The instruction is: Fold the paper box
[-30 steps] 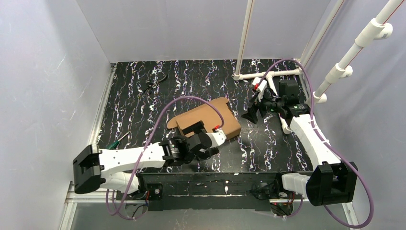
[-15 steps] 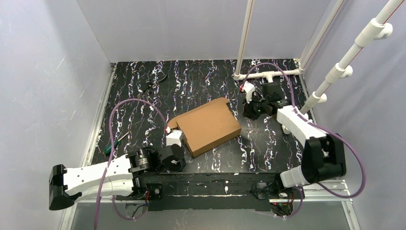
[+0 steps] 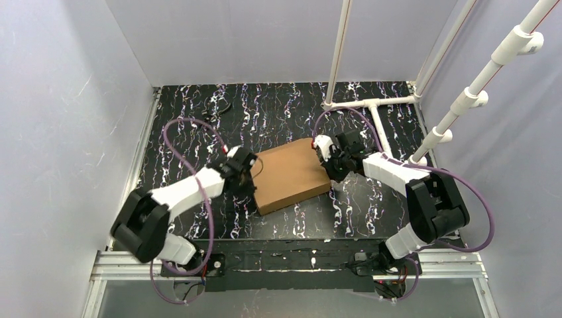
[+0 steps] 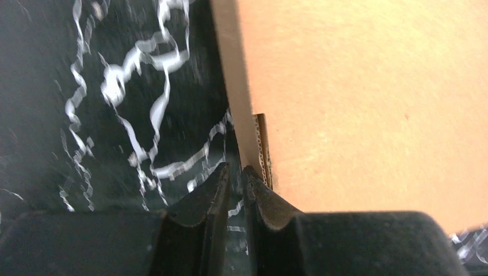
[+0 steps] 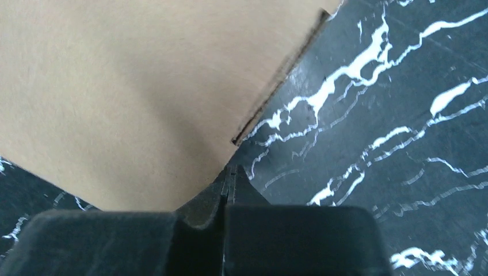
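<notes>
Jaws on left gripper (image 4: 236, 172) are nearly shut and right gripper's just snapped together, empty, at opposite box (image 3: 290, 175) edges; you're likely squaring a finished fold

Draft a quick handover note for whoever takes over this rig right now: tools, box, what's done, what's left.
Left tool: nearly shut, empty, tips at the paper box left side wall.
Right tool: shut, empty, tips at the box's right edge.
Box: mid-table, lying flat, lid down.
Done: it looks folded into shape.
Left: check the left side, where a corrugated edge shows at the wall; press it in if loose.
</notes>
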`<state>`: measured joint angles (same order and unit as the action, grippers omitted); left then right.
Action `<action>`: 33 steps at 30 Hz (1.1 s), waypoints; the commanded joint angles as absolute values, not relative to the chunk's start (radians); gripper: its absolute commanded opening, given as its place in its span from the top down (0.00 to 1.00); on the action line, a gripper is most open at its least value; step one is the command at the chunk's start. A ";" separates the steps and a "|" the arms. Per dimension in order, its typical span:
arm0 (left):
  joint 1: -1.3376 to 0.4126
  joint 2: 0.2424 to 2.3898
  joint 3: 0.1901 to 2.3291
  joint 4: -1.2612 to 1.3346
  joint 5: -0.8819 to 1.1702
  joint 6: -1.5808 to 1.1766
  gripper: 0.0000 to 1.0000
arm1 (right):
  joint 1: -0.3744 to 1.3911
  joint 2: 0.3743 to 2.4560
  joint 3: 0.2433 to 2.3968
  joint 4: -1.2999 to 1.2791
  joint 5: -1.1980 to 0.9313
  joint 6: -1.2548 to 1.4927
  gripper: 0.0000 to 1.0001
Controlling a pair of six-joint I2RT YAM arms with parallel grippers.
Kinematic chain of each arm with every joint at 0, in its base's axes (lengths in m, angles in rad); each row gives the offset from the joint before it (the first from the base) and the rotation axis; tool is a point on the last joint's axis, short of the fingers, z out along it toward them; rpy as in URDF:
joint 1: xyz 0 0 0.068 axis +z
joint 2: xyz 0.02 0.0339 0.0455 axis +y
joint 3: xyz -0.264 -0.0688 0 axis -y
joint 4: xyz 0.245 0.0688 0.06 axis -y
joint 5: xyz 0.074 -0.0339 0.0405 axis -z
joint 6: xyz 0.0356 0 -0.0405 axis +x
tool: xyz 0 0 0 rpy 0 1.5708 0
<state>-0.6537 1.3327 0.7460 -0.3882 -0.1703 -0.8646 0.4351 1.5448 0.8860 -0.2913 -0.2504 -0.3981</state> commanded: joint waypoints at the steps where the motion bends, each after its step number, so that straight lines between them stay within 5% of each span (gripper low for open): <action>1: -0.572 1.526 0.998 -0.346 -0.033 -0.680 0.85 | 0.536 1.458 0.834 -0.312 -0.306 -0.426 0.99; 10: -0.496 1.859 1.457 -0.510 0.122 -0.469 0.83 | 0.760 1.487 0.838 -0.326 -0.404 -0.492 0.99; 14: -0.476 1.882 1.576 -0.626 -0.227 -0.439 0.78 | 0.788 1.492 0.877 -0.425 -0.437 -0.558 0.87; 18: -0.373 1.729 1.492 -0.574 -0.323 -0.458 0.68 | 0.729 1.370 0.857 -0.513 -0.391 -0.667 0.72; 23: -0.292 1.477 1.290 -0.488 -0.133 -0.449 0.46 | 0.609 1.191 0.878 -0.632 -0.486 -0.791 0.67; 25: -0.286 1.370 1.169 -0.456 0.031 -0.484 0.45 | 0.563 1.135 0.871 -0.562 -0.473 -0.715 0.66; 27: -0.285 1.261 1.009 -0.392 0.153 -0.581 0.58 | 0.529 1.128 0.850 -0.392 -0.339 -0.583 0.75; 29: -0.289 1.156 0.856 -0.335 0.224 -0.707 0.73 | 0.500 1.171 0.828 -0.247 -0.173 -0.470 0.95; 33: -0.341 1.073 0.646 -0.249 0.225 -0.889 0.91 | 0.480 1.341 0.887 -0.171 0.028 -0.387 0.99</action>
